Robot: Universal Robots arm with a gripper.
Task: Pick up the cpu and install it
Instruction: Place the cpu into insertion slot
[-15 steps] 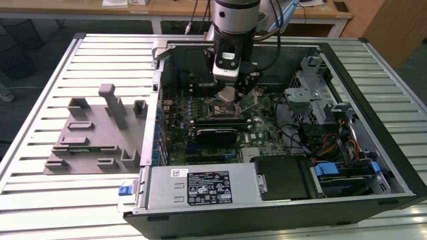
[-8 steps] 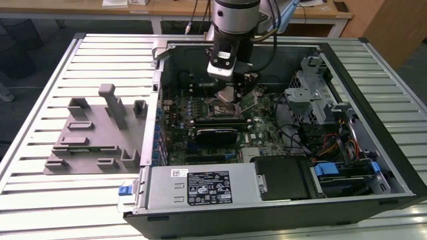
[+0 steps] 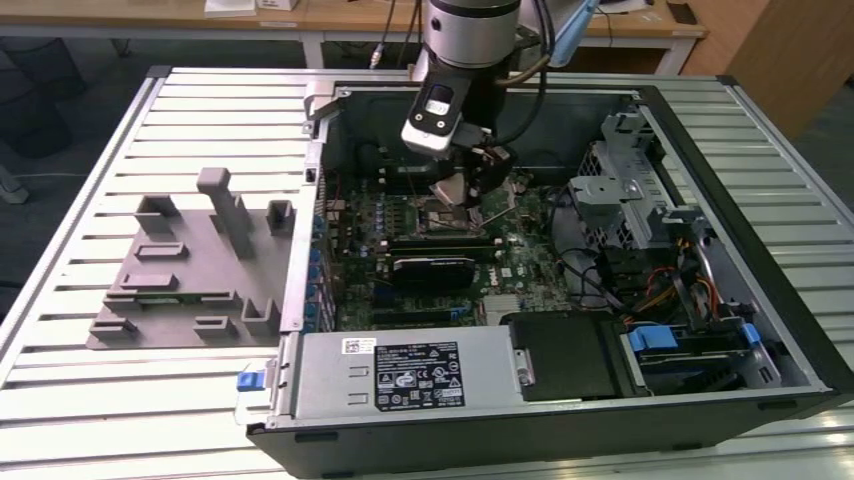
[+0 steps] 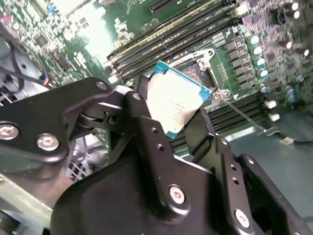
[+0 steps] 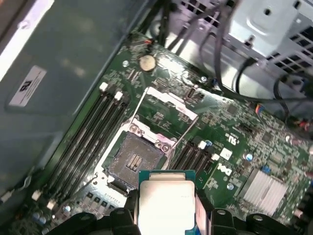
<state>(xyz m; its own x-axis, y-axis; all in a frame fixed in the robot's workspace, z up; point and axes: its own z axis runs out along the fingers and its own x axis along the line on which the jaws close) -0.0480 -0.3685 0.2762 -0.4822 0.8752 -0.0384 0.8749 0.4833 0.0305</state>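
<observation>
My gripper [image 3: 463, 193] hangs inside the open computer case [image 3: 747, 240], just above the motherboard. It is shut on the cpu [image 4: 177, 103], a small square chip with a silver-grey top and a teal-blue rim, held by two opposite edges between the black fingers [image 4: 143, 105]. In the first wrist view the cpu [image 5: 166, 200] hovers close to the black socket [image 5: 134, 161], offset to one side of it and apart from it. The socket's metal frame [image 5: 168, 105] stands swung open. In the second wrist view the socket [image 4: 201, 68] is partly hidden behind the cpu.
A grey plastic fixture block [image 3: 187, 270] sits on the slatted table at the exterior view's left. Inside the case are the power supply [image 3: 400, 370], a drive cage [image 3: 627, 180] with cables, memory slots [image 5: 93, 142] and a finned heatsink [image 5: 264, 188].
</observation>
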